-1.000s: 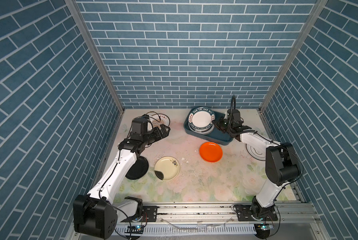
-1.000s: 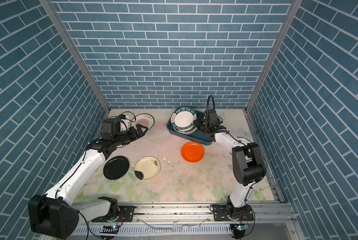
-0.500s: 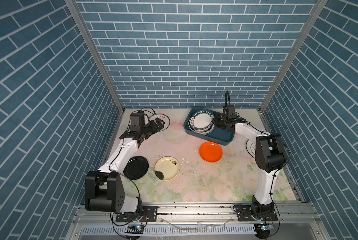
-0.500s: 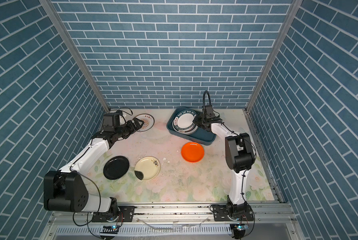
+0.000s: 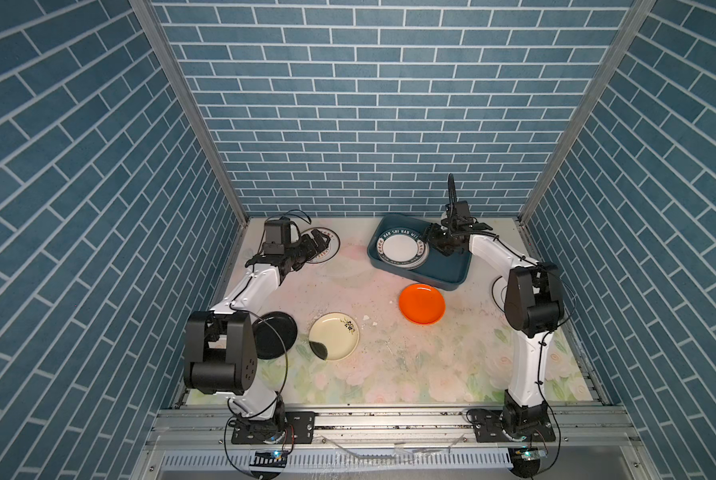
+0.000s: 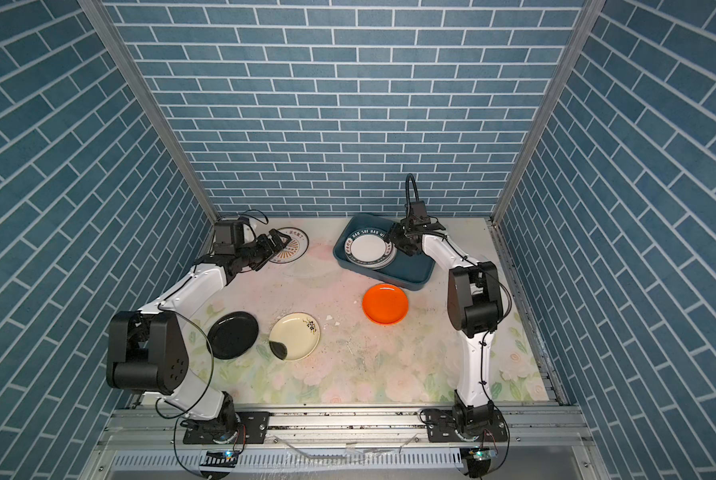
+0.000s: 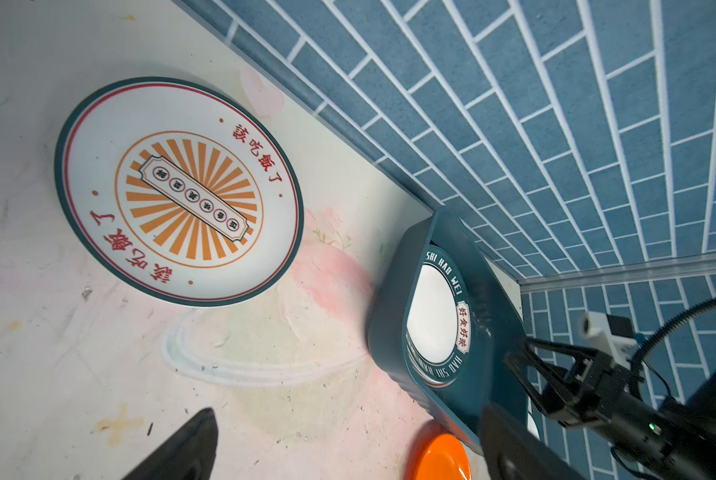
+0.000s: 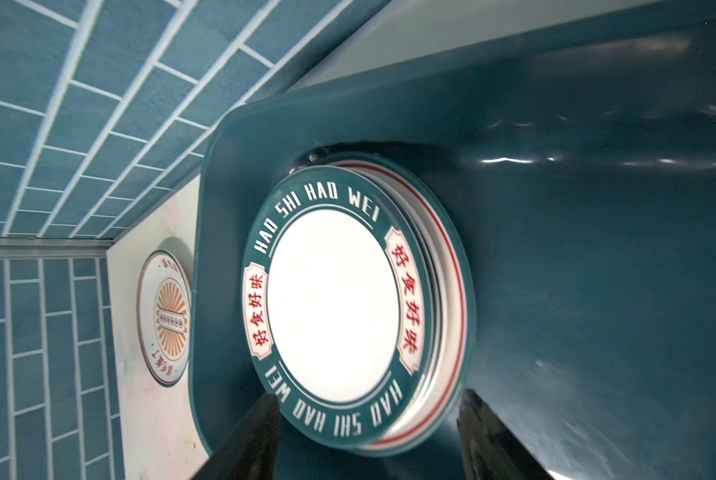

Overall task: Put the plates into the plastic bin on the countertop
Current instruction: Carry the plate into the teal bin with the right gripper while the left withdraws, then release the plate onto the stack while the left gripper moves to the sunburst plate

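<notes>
Currently, the task is part done. One stack of plates (image 5: 402, 248), at least two deep, sits in the plastic bin (image 5: 452, 270). Five lie out on the counter (image 5: 389, 374): sunburst plate (image 7: 177, 195), black plate (image 5: 277, 338), cream plate (image 5: 333, 336), orange plate (image 5: 421, 303), and a part-hidden plate (image 5: 496, 289) behind the right arm. The right hand (image 5: 434, 245) is spread at the stack's edge, gripping nothing. The left hand (image 5: 321, 241) is spread and empty, near the sunburst plate.

Left pincer (image 5: 320, 240) and right pincer (image 5: 430, 242) both reach forward, jaws spread.
</notes>
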